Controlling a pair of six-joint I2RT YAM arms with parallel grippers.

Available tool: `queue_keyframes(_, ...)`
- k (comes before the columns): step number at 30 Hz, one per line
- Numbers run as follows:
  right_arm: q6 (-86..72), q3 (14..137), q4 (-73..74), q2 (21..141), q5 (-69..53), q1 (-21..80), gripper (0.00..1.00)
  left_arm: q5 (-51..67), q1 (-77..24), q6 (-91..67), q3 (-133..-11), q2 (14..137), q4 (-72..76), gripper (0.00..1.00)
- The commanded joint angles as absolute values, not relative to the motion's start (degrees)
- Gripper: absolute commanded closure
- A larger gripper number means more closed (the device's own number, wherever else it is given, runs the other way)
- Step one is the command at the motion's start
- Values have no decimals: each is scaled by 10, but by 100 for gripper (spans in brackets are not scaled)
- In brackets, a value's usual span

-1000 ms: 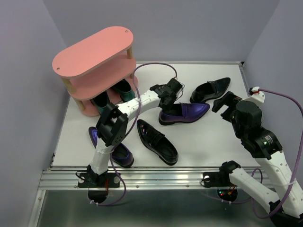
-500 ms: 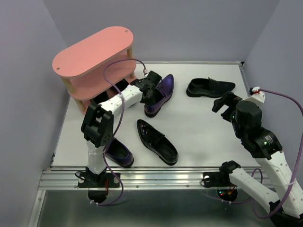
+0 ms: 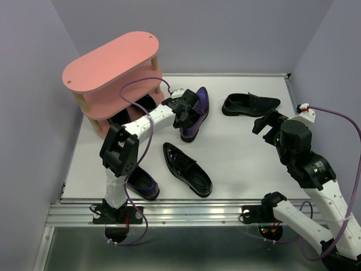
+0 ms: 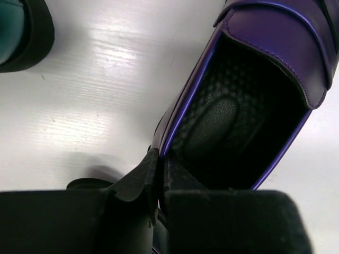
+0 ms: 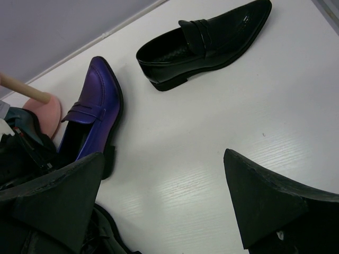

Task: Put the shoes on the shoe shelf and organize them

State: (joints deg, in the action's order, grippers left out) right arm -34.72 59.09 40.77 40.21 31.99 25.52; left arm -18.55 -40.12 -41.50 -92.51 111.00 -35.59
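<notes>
**Left jaws.** Closed on the purple loafer (image 4: pixel 254 79). In the left wrist view the two fingers (image 4: pixel 135 182) pinch the side wall of the shoe opening near the heel, one inside the shoe and one outside, with almost no gap between them.

**Purple loafer.** It stands sole down with its toe pointing toward the back wall, just beside the right end of the shoe shelf (image 3: pixel 110 62). The pictures do not confirm whether the sole touches the worktop (image 3: pixel 248 158).

**Right jaws.** Fully spread and holding nothing. In the right wrist view both fingers (image 5: pixel 58 201) stand wide apart over bare worktop. The right arm (image 3: pixel 299 152) hangs at the right side, well apart from every shoe.

**Shoe shelf.** Pink, with three oval boards on light dowel posts, standing at the back-left corner of the worktop. The top board is bare. A teal-lined dark shoe (image 4: pixel 18 26) shows at the edge of the left wrist view, near the held loafer. The exact board it occupies cannot be determined.

**Other shoes on the worktop.**
- A black loafer (image 3: pixel 251 104) lies at the back right, toe pointing right.
- A glossy black loafer (image 3: pixel 187 168) lies near the centre front, set diagonally.
- A second purple loafer (image 3: pixel 144 183) lies at the front left, partly hidden behind the left arm (image 3: pixel 121 152).
</notes>
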Motion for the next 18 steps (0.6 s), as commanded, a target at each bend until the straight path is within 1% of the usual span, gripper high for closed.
queue_keyframes(1,-339,611,401,406,318,251,0,-195,-412,-457,-941,1093,-323,80)
queue_keyframes(2,-337,613,401,407,319,251,0,-194,-415,-454,-942,1092,-323,58)
queue_keyframes(3,-336,614,401,408,319,251,0,-195,-416,-446,-945,1091,-324,50)
queue_keyframes(4,-334,614,402,410,319,251,0,-196,-417,-443,-951,1089,-329,42)
queue_keyframes(6,-330,615,401,414,320,251,0,-197,-418,-435,-958,1089,-334,36)
queue_keyframes(7,-330,615,402,415,318,251,0,-201,-419,-426,-965,1089,-341,31)
queue_keyframes(10,-330,616,401,421,316,251,0,-220,-420,-407,-979,1093,-355,30)
queue_keyframes(13,-328,618,398,424,312,251,0,-241,-420,-355,-1001,1107,-375,30)
queue_keyframes(16,-323,622,398,428,311,251,0,-240,-420,-299,-1027,1129,-386,32)
queue_keyframes(18,-321,627,398,431,310,251,0,-229,-419,-273,-1042,1146,-390,35)
